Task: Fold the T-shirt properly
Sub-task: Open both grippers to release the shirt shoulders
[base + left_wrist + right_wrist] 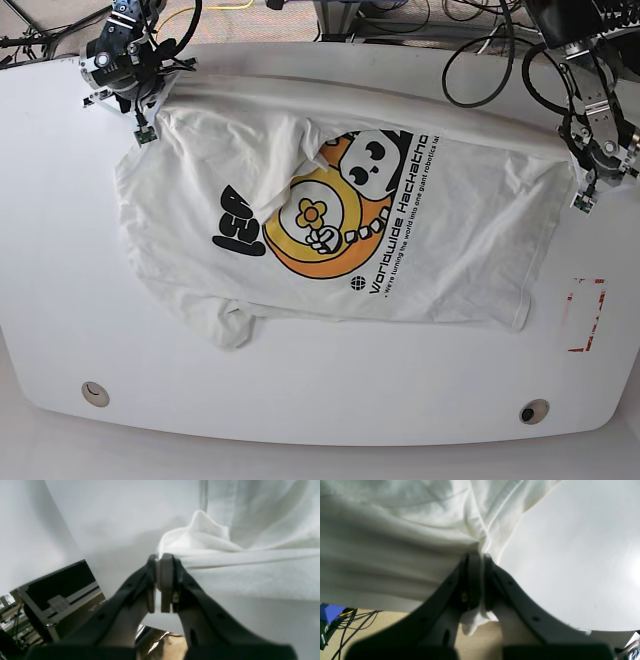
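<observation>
Well, the large white wrinkled cotton T-shirt (330, 215) with black bubble lettering and a yellow-orange cartoon print lies spread, print upward, across the middle of the white rounded worktop (300, 400), and no fold has been made in it yet, as far as I can judge. The left gripper (161, 562), over on the base view's right, has its jaws pinched tight on a bunched bit of the shirt's edge. The right gripper (480, 560) has its jaws closed on cloth too, with a small tail of fabric poking out behind them. Between the two, the far edge of the shirt runs as a fairly straight line along the back of the worktop. The cloth is far from flat, though: a flap is turned over across the print, hiding part of the lettering, and one sleeve lies crumpled near the front. So this looks like the straightening-out stage, with every fold still ahead.
</observation>
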